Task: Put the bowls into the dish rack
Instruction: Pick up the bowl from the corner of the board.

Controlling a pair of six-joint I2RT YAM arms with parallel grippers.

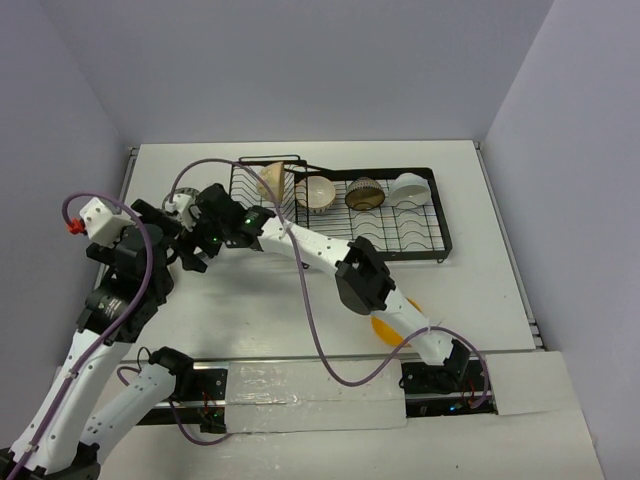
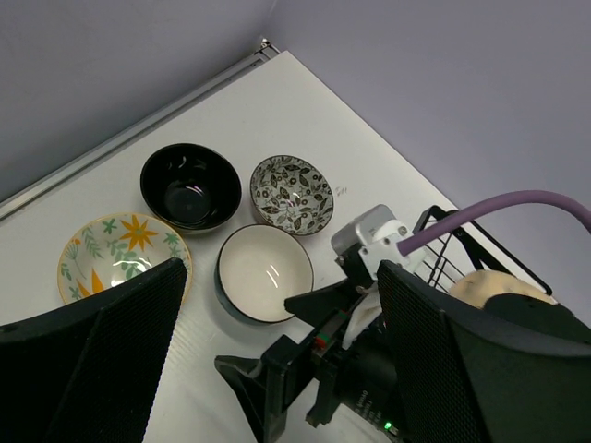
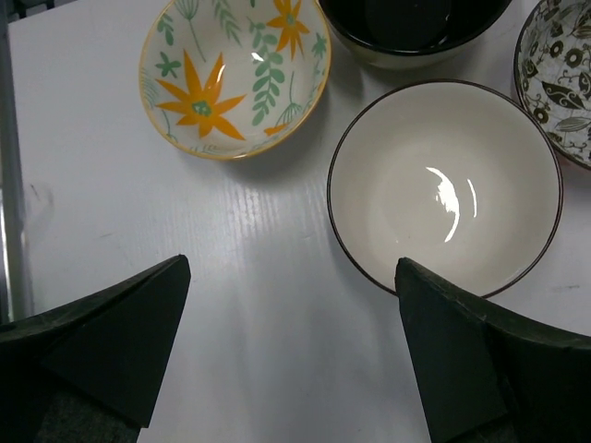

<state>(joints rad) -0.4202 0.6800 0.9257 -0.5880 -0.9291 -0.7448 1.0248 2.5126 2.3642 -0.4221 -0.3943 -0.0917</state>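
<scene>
The left tool (image 2: 280, 268) is hanging wide open, holding nothing. The right tool (image 3: 291, 261) is gaping wide and empty too, hovering closer to the white bowl (image 3: 443, 198), which is sitting on the worktop (image 3: 231, 305) just ahead, a little right. The rack (image 1: 410, 235) is waiting further right.

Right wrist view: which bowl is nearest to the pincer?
The plain cream bowl with a dark rim, just ahead of the right pincer; the flowered bowl, black bowl and leaf-patterned bowl lie farther off.
</scene>
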